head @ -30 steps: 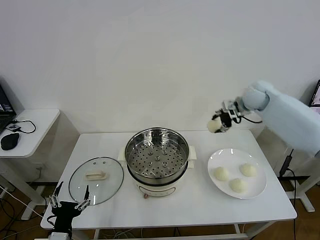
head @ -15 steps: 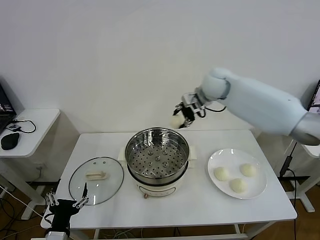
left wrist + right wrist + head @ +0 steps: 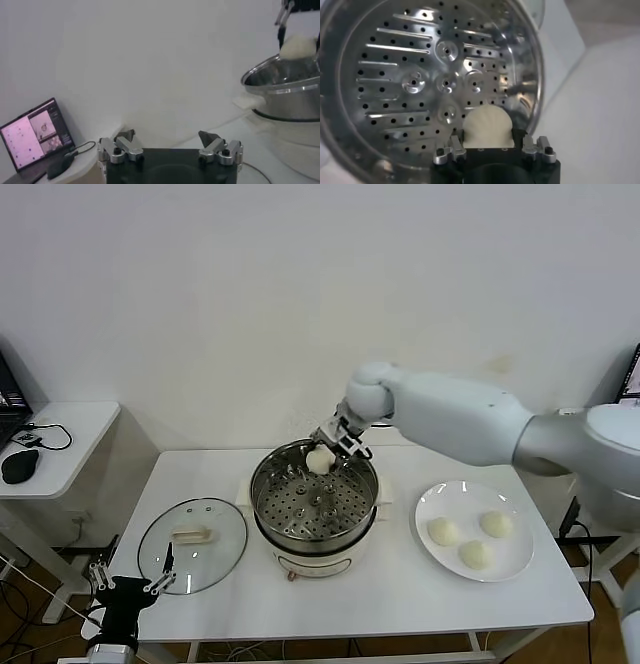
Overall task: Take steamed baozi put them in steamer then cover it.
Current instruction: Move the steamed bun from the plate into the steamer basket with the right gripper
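My right gripper [image 3: 322, 457] is shut on one cream-white baozi [image 3: 318, 460] and holds it over the back rim of the steamer [image 3: 314, 503], above its perforated tray. The right wrist view shows the baozi [image 3: 487, 126] between the jaws with the tray [image 3: 420, 75] below. Three more baozi [image 3: 443, 531] lie on the white plate [image 3: 474, 530] to the right of the steamer. The glass cover [image 3: 192, 544] with its cream bar handle lies flat on the table to the left of the steamer. My left gripper [image 3: 128, 588] is open and empty, held well above the table's front left corner.
A white side table [image 3: 60, 446] with a mouse, cable and laptop stands at the far left. The left wrist view shows the laptop [image 3: 35, 140] and the steamer's side [image 3: 287, 95]. The wall is close behind the table.
My right arm has swung left from above the plate area to over the steamer's back rim, carrying the baozi lower. The left gripper has risen slightly.
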`<state>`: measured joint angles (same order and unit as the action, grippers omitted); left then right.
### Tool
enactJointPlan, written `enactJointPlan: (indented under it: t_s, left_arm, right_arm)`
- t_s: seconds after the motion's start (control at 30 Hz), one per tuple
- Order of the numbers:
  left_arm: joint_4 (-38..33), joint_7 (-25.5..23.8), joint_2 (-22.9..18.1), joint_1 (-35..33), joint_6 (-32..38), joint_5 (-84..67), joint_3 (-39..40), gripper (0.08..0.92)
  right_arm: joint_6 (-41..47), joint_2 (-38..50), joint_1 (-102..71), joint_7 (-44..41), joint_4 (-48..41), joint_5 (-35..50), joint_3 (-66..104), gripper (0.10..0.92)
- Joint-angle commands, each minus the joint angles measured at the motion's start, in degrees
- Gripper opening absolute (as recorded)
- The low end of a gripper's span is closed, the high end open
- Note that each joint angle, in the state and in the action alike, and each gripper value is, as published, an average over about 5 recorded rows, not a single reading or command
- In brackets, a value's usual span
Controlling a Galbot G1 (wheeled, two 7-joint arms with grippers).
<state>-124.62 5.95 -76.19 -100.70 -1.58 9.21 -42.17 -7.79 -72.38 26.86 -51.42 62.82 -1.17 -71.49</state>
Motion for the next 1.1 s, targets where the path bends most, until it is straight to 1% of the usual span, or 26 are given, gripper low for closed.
enactJointPlan:
  t_s: [0.03,0.33,0.63,0.73,0.9,1.0,1.1]
  left_arm:
    - [-0.1,0.0,0.1,0.4,0.0,0.0,-0.1,0.823]
    - [0.0,0.0,0.2,0.7,0.0,0.0,-0.2,0.823]
    - [-0.4,0.0,-0.2,0.4,0.0,0.1,0.0,0.823]
    - [-0.7,0.0,-0.3,0.2,0.0,0.1,0.0,0.823]
    - [-1.4,0.0,-0.4,-0.3,0.0,0.2,0.0,0.823]
    - [-1.9,0.0,-0.4,-0.6,-0.1,0.2,-0.2,0.823]
    - [-2.3,0.0,-0.3,-0.9,-0.1,0.2,-0.3,0.823]
  right_arm:
    - [-9.0,-6.0,-2.2,3.2,-7.5,-9.1,-2.0,0.608]
    - [-13.2,-7.5,-3.4,5.4,-10.8,-12.8,-0.9,0.611]
    - [-14.0,-6.9,-3.9,5.3,-10.8,-13.1,-0.9,0.615]
    - [-14.1,-6.7,-3.9,5.4,-10.3,-12.2,-0.8,0.644]
    - [-13.5,-5.5,-2.8,4.4,-8.1,-10.0,-1.1,0.771]
    - [-10.6,-3.7,-0.7,2.0,-4.9,-5.2,-1.5,0.814]
    - [-5.0,-0.9,2.9,-0.8,0.3,1.9,-2.2,0.821]
